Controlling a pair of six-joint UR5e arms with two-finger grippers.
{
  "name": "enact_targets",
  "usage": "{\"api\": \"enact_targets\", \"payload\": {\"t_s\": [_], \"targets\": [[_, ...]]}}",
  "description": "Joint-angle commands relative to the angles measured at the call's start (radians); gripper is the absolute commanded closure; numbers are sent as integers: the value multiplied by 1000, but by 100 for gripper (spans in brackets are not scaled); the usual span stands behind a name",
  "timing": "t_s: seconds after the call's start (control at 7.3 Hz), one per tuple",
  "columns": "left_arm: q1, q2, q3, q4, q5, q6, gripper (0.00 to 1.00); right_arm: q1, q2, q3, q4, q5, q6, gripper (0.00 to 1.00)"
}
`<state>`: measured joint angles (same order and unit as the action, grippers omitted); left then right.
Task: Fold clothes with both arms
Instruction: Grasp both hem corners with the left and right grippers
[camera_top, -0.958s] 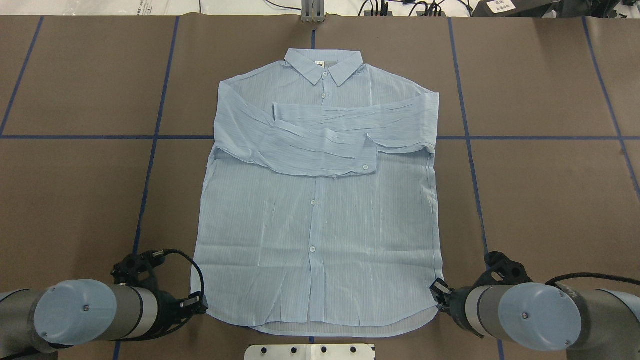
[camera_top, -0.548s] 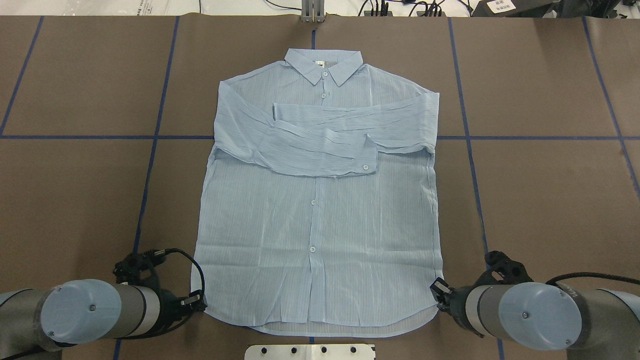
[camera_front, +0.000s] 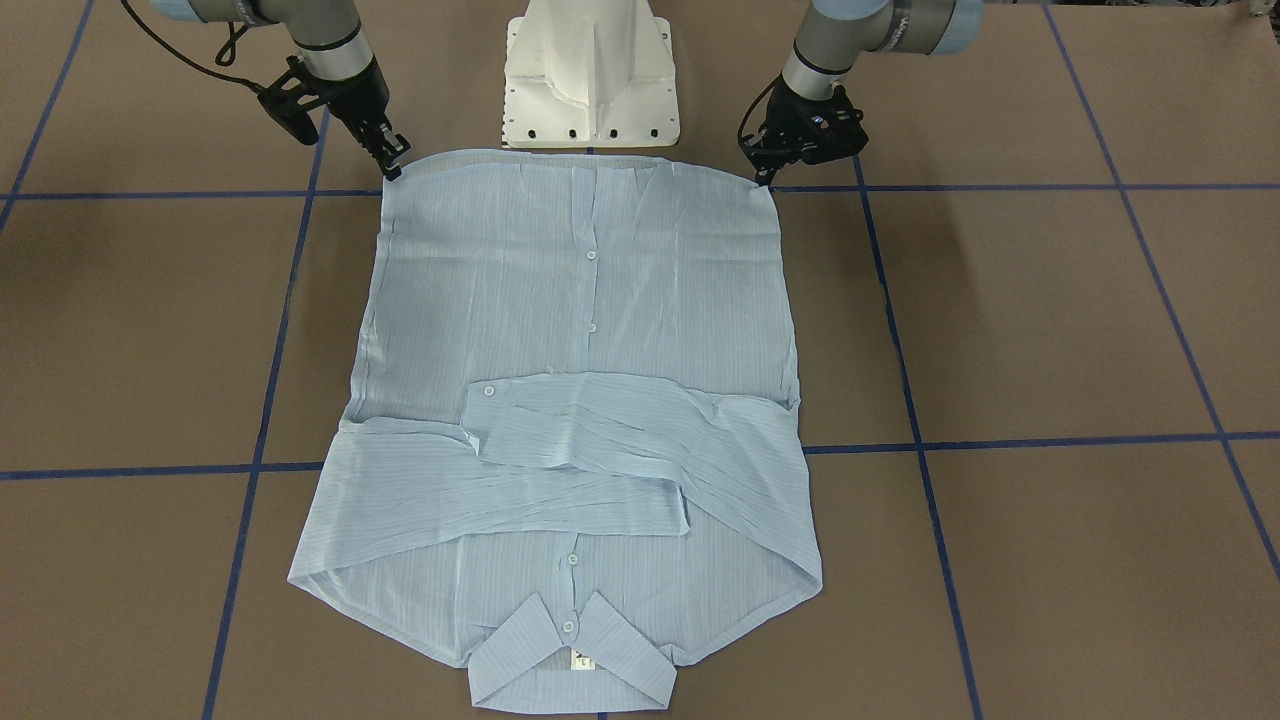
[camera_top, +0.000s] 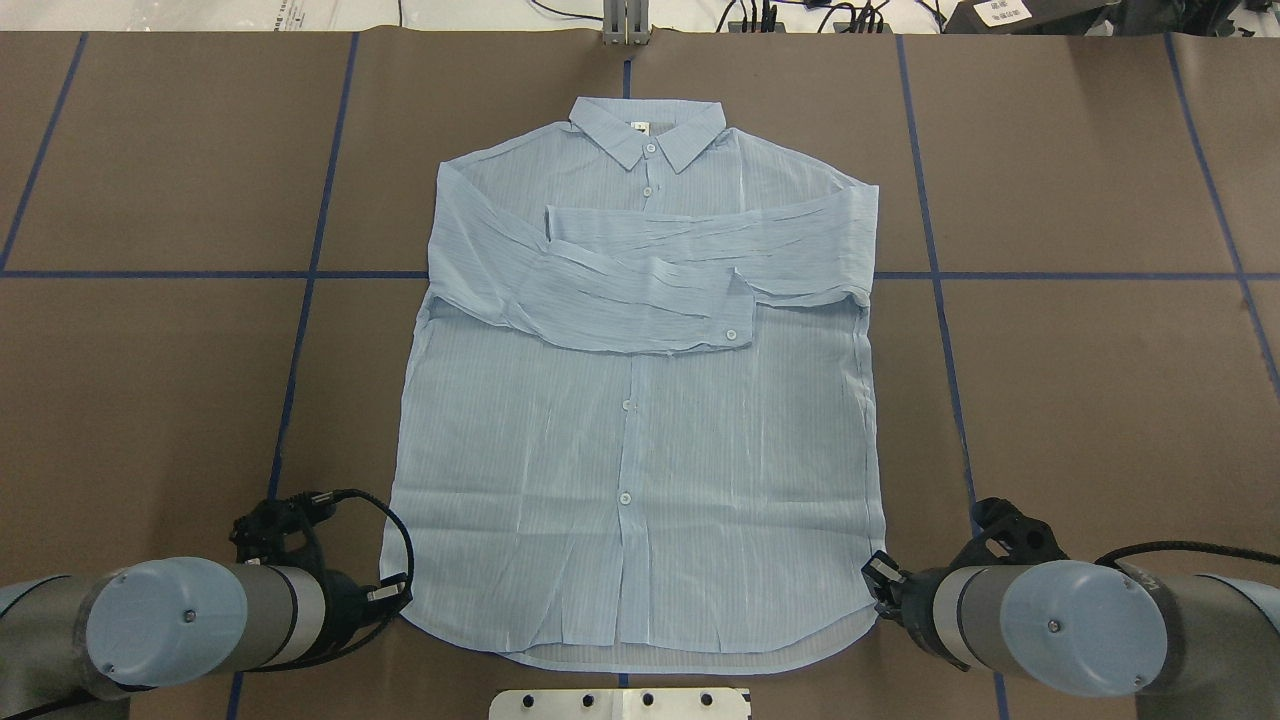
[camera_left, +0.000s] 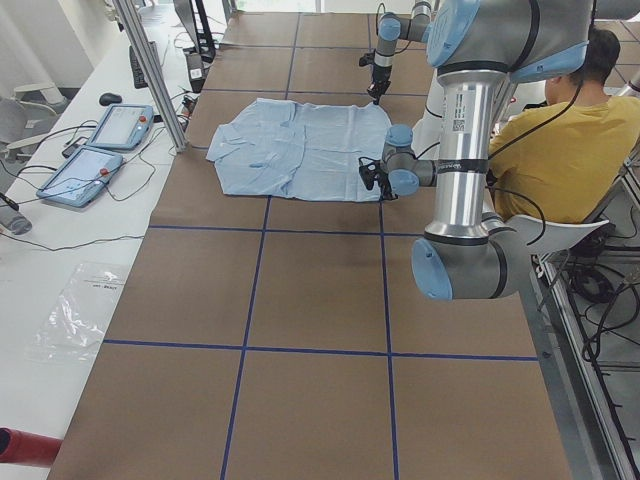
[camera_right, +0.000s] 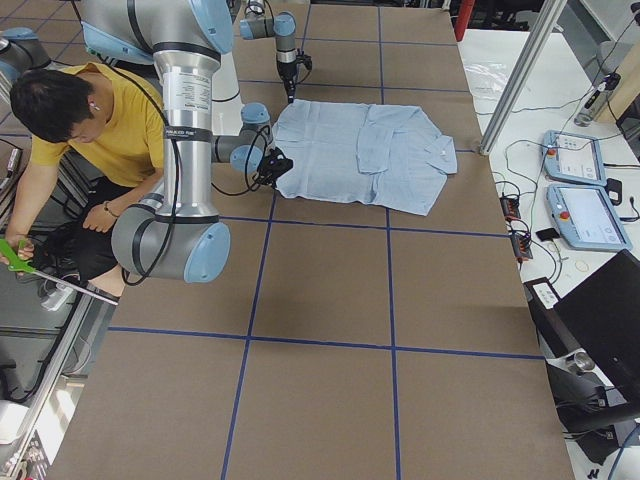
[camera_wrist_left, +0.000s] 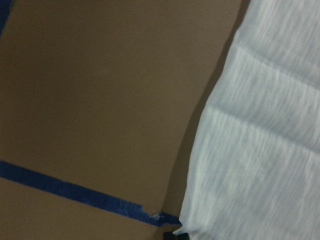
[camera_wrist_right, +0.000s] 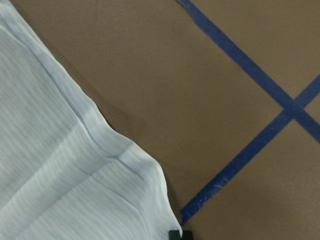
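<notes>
The pale-blue shirt lies flat and buttoned on the brown table, collar at the far side, both sleeves folded across the chest. My left gripper sits at the near-left hem corner, and its fingers look shut on that corner. In the front-facing view it is at the hem's right corner. My right gripper is at the near-right hem corner, also shut on the cloth. Each wrist view shows a hem corner running down to a black fingertip at the bottom edge.
The white pedestal base stands just behind the hem between the arms. Blue tape lines cross the brown table cover. A person in a yellow top sits behind the robot. Two tablets lie on the side table.
The left gripper has shifted slightly away from the robot, and the near-left hem corner moved a little with it. The right gripper barely moved.
</notes>
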<state>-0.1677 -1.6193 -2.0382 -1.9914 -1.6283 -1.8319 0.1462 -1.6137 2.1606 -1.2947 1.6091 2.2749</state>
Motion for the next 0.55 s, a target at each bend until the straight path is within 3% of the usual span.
{"api": "enact_targets", "payload": {"t_s": [0.0,0.41], "targets": [[-6,-2,-14,-1,28,-1,100,3,-2,2,0,0,0,100],[8,4,-85,-1,28,-12,100,12,-17,39,-2,2,0,100]]}}
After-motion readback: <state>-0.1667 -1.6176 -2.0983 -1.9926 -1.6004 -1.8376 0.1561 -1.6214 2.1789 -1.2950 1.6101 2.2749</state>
